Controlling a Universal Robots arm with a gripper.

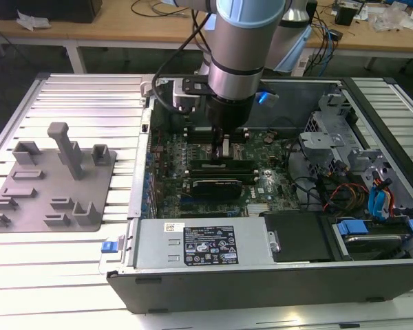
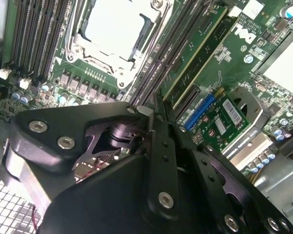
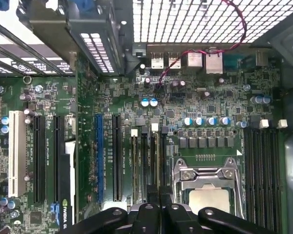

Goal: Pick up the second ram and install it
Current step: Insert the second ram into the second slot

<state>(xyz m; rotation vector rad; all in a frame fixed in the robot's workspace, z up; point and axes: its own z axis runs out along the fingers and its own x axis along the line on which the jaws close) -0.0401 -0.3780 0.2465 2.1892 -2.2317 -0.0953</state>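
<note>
On the exterior view's left, a grey tray (image 1: 27, 199) lies flat on the ribbed table (image 1: 76, 96). Grey posts (image 1: 65, 148) stick up from the tray.

Next to the tray is a big open computer box (image 1: 261, 282). A green board (image 1: 168, 175) full of tiny parts lies inside it. The robot arm (image 1: 241, 48) comes down from above into the middle of the box. Its gripper (image 1: 225, 148) is low over the green board, right by the long black slots.

In both wrist views the gripper (image 2: 154, 111) (image 3: 159, 197) is just above those slots, beside the shiny metal square (image 3: 207, 185). The fingers (image 3: 147, 212) are squeezed close together, with just a thin dark line between them. I cannot tell if something thin is pinched in there.

In the second wrist view a long green ram stick (image 2: 195, 53) stands on its edge in a slot, right at the fingertips. I cannot tell if this one is the first or the second ram. In the exterior view it looks like a dark bar (image 1: 220, 166) just in front of the gripper, and the wide black card (image 1: 217, 185) sits beside that.

On the exterior view's right, there are metal cages (image 1: 330, 137) and blue plastic bits (image 1: 351, 228)
</note>
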